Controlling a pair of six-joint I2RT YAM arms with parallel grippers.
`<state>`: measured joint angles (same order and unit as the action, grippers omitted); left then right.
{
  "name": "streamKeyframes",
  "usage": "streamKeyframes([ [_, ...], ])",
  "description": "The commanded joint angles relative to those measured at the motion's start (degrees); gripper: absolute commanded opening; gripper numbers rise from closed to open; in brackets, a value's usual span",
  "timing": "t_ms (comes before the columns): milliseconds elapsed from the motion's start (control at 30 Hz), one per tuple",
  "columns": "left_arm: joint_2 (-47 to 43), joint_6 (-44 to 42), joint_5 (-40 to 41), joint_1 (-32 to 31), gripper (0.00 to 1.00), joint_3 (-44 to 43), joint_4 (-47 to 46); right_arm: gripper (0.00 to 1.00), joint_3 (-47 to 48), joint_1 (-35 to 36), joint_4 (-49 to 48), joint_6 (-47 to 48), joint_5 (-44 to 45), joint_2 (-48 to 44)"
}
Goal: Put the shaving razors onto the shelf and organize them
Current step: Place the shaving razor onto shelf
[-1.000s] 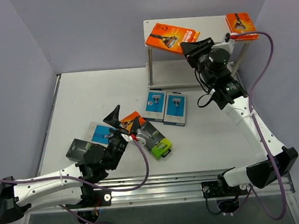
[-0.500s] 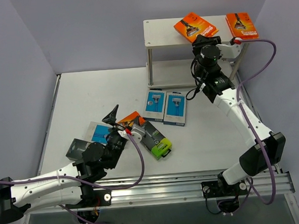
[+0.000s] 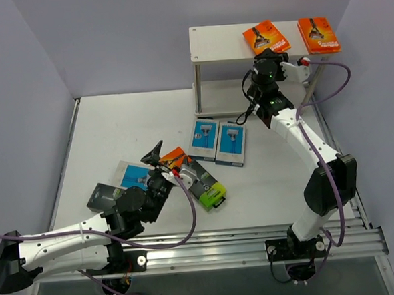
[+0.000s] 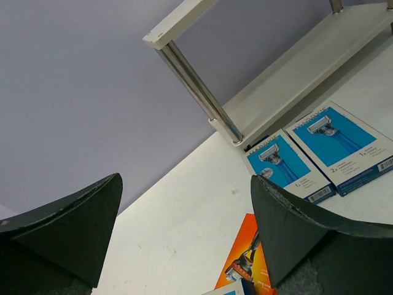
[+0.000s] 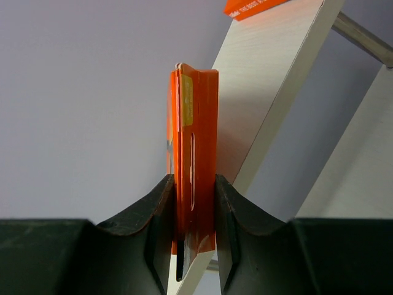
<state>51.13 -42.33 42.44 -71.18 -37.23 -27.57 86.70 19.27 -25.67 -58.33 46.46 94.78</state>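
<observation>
1. The right gripper (image 3: 268, 59) is clamped on the thin edge of an orange razor pack (image 3: 266, 37), held over the top board of the shelf (image 3: 217, 42), near a second orange pack (image 3: 318, 34).
2. Set it down flat and square with that neighbour before letting go.
3. The left gripper (image 3: 159, 155), spread wide and empty, hovers over the loose packs (image 3: 202, 182) on the surface (image 3: 115, 126).

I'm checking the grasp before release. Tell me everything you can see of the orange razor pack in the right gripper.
The orange razor pack is a flat, glossy, cardboard-looking rectangle with a razor picture on its face. The right gripper clamps its near end across both broad faces. It sits over the top board of the shelf, left of another orange pack; whether it rests there is unclear.
</observation>
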Motion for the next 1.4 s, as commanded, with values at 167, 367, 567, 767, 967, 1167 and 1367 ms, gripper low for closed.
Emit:
streamKeyframes([
  [167,3.5,1.8,-1.3,-0.2,0.94,-2.3,0.0,0.03,-0.3,-2.9,-8.1,-4.9,6.3,0.0],
  [367,6.0,2.1,-1.1,-0.2,0.94,-2.7,0.3,0.02,-0.9,-4.5,-7.7,-7.5,6.1,1.0],
  [567,8.3,2.0,-0.6,0.0,0.94,-3.4,0.8,0.02,-1.1,-5.6,-6.6,-9.9,6.3,1.6],
  [767,9.6,3.8,-0.1,0.0,0.94,-4.9,3.0,0.18,-1.1,-6.7,-6.2,-10.0,4.6,1.9],
  [967,11.1,7.3,-0.3,0.0,0.94,-7.6,7.8,0.41,-0.6,-7.1,-5.3,-9.2,2.9,1.7],
  [1167,10.8,8.0,-0.7,0.0,0.94,-7.9,8.5,0.52,0.3,-7.1,-2.2,-8.5,1.1,1.3],
  [1367,10.7,8.6,-0.9,0.0,0.94,-8.5,9.7,0.63,2.0,-7.1,3.4,-6.8,-3.6,0.7],
])
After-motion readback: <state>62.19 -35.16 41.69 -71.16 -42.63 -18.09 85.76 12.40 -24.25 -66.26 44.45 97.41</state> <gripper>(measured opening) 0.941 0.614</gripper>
